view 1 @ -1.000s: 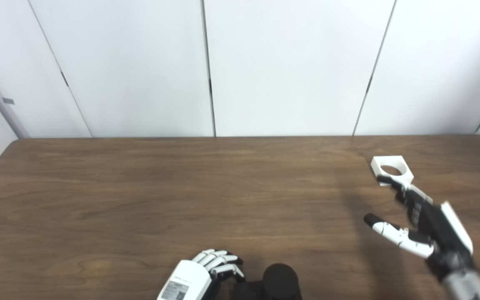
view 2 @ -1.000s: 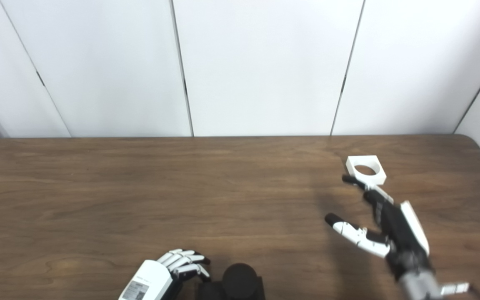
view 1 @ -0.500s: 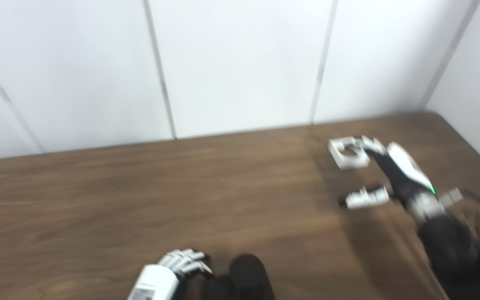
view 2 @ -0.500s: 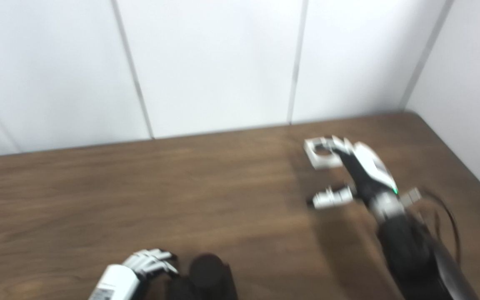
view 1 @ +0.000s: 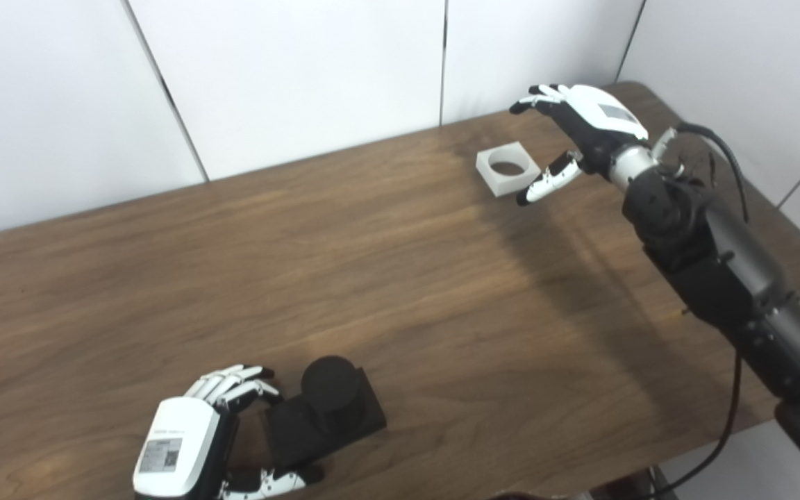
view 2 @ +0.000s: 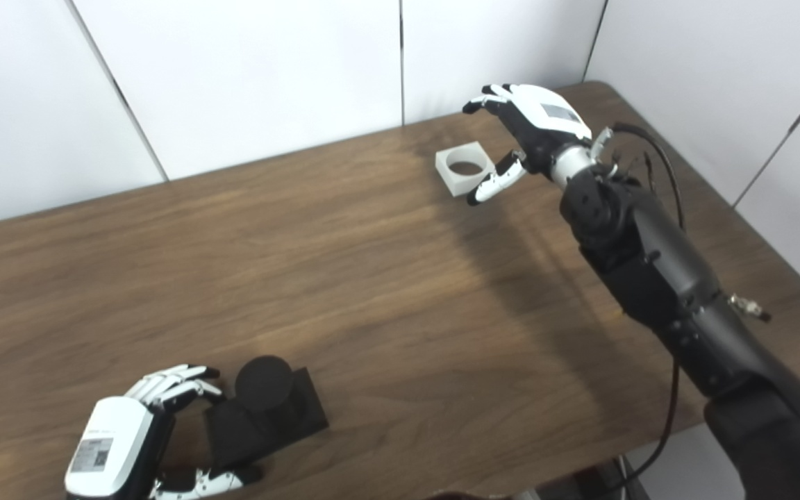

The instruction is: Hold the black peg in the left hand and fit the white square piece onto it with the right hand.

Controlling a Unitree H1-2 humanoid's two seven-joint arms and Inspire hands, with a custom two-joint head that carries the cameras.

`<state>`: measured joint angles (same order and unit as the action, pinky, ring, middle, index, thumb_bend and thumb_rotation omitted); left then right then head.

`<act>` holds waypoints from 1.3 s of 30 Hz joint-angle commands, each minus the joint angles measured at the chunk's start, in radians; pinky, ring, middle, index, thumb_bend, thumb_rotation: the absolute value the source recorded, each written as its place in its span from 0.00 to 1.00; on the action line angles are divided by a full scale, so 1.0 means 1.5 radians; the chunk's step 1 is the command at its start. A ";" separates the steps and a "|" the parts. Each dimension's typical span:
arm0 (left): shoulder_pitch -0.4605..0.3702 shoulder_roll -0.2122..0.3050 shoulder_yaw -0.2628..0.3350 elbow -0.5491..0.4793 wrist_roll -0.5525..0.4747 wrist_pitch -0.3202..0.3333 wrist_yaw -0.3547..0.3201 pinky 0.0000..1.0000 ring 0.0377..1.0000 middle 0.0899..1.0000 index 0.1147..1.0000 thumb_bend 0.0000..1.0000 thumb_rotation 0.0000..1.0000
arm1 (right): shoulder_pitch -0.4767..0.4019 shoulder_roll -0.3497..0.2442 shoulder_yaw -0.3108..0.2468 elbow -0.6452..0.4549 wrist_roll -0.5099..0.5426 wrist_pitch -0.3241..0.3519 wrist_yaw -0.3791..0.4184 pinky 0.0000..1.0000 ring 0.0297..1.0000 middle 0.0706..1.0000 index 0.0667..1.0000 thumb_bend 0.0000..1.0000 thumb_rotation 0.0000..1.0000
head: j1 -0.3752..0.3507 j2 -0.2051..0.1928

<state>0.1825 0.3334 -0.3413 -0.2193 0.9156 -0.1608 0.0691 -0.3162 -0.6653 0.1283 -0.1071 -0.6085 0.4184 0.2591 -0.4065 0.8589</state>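
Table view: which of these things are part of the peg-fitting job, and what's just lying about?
In the job:
- black peg on its square base, near edge
- left hand, fingers around that base
- white square piece, flat on the table, far right
- right hand, open beside the piece

Lying about:
- nothing loose; only a black cable on the right arm

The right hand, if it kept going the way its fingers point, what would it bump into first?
Probably the white square piece. The right hand is open just beside it, fingers curving down toward it and thumb near its edge. Its height above the table is hard to judge.
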 commanded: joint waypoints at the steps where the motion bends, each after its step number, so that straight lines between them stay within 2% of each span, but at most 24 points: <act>1: 0.014 0.023 0.013 0.017 0.006 0.031 -0.042 0.74 0.78 0.73 0.42 0.52 0.05 | -0.039 -0.029 0.002 0.005 -0.020 -0.023 0.005 1.00 1.00 0.97 0.82 0.92 0.16 | 0.002 0.005; 8: 0.020 0.014 0.022 -0.003 0.008 0.039 -0.065 0.71 0.78 0.73 0.42 0.52 0.05 | -0.077 -0.043 0.042 0.057 -0.057 -0.036 0.039 1.00 1.00 0.97 0.84 0.92 0.16 | 0.013 0.008; 15: 0.029 0.000 0.023 -0.010 0.018 0.039 -0.071 0.71 0.78 0.73 0.42 0.52 0.05 | -0.106 -0.044 0.062 0.099 -0.067 -0.058 0.056 1.00 1.00 0.96 0.84 0.91 0.15 | 0.039 -0.008; 24: 0.038 -0.010 0.022 -0.014 0.027 0.042 -0.072 0.75 0.78 0.73 0.42 0.52 0.05 | -0.131 -0.032 0.085 0.165 -0.086 -0.103 0.033 0.99 1.00 0.96 0.86 0.88 0.18 | 0.062 -0.027; 31: 0.044 -0.013 0.016 -0.013 0.039 0.034 -0.059 0.76 0.78 0.73 0.42 0.52 0.05 | -0.141 -0.023 0.097 0.185 -0.111 -0.098 0.038 0.99 1.00 0.97 0.88 0.86 0.20 | 0.071 -0.050; 39: 0.051 -0.020 0.015 -0.018 0.043 0.040 -0.063 0.75 0.78 0.73 0.42 0.52 0.05 | -0.151 -0.018 0.108 0.218 -0.122 -0.113 0.038 0.99 1.00 0.97 0.87 0.85 0.21 | 0.094 -0.057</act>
<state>0.2196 0.2888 -0.3096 -0.2609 0.9451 -0.1435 0.0275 -0.4907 -0.6693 0.2933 0.2236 -0.7746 0.2729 0.3414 -0.2730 0.7762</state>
